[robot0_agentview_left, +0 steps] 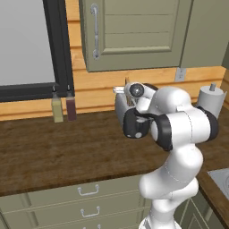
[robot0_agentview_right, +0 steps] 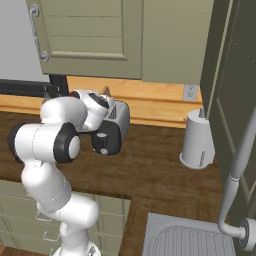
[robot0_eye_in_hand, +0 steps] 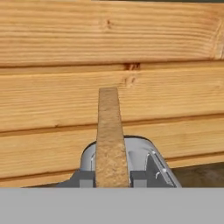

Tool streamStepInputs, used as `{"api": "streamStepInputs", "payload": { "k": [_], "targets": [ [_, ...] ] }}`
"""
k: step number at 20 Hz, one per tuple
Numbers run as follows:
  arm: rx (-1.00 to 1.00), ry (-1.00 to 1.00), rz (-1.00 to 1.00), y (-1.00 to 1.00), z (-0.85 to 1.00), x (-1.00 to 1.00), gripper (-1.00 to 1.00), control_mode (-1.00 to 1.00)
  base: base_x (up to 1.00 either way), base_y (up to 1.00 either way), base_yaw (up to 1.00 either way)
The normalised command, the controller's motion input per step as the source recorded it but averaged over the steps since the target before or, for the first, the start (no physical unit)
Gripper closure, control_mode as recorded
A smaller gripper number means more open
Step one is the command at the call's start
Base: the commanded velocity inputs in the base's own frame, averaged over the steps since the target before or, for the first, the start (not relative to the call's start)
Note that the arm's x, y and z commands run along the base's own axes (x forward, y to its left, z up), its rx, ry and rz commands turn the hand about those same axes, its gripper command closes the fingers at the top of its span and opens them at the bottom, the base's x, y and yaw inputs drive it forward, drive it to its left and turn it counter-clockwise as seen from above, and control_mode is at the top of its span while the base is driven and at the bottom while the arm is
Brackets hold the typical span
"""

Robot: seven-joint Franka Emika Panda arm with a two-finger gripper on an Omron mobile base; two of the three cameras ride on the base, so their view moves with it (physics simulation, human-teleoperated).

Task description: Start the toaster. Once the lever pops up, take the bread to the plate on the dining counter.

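Observation:
In the hand view the bread [robot0_eye_in_hand: 108,131] stands edge-on, a thin tan slice rising from between my gripper's [robot0_eye_in_hand: 110,179] two finger tips, which are shut on its lower part. Just behind it sits the silver-grey toaster [robot0_eye_in_hand: 140,155], with the slice up above its top. From the base views the toaster [robot0_agentview_left: 119,105] [robot0_agentview_right: 120,115] stands at the back of the worktop, partly covered by my hand, and a tan corner of the bread [robot0_agentview_right: 106,91] pokes up over it. The lever shows on the toaster's dark end. The plate and the dining counter are out of view.
A white paper-towel roll [robot0_agentview_right: 197,140] stands right of the toaster. Two bottles [robot0_agentview_left: 64,107] stand by the window to the left. A wall cabinet [robot0_agentview_left: 134,36] hangs close overhead. A sink [robot0_agentview_right: 190,237] and faucet [robot0_agentview_right: 240,165] lie at the right. The dark worktop [robot0_agentview_left: 67,147] runs in front.

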Motion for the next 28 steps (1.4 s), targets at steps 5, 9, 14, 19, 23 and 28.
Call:
{"api": "streamStepInputs", "payload": {
  "k": [5, 9, 14, 19, 23, 28],
  "targets": [
    [0.01, 0.0, 0.0, 0.01, 0.29, -0.17, 1.0, -1.0, 0.0, 0.0, 0.0],
    [0.0, 0.0, 0.0, 0.0, 0.15, -0.69, 1.0, -1.0, 0.0, 0.0, 0.0],
    [0.01, 0.0, 0.0, 0.0, 0.29, -0.56, 1.0, -1.0, 0.0, 0.0, 0.0],
    [0.02, 0.0, 0.0, 0.0, 0.54, -0.86, 1.0, -1.0, 0.0, 0.0, 0.0],
    [0.0, 0.02, 0.0, 0.0, 0.49, -0.95, 1.0, -1.0, 0.0, 0.0, 0.0],
    [0.01, 0.0, 0.0, 0.06, 0.78, -0.86, 1.0, -1.0, 0.0, 0.0, 0.0]
  ]
}}
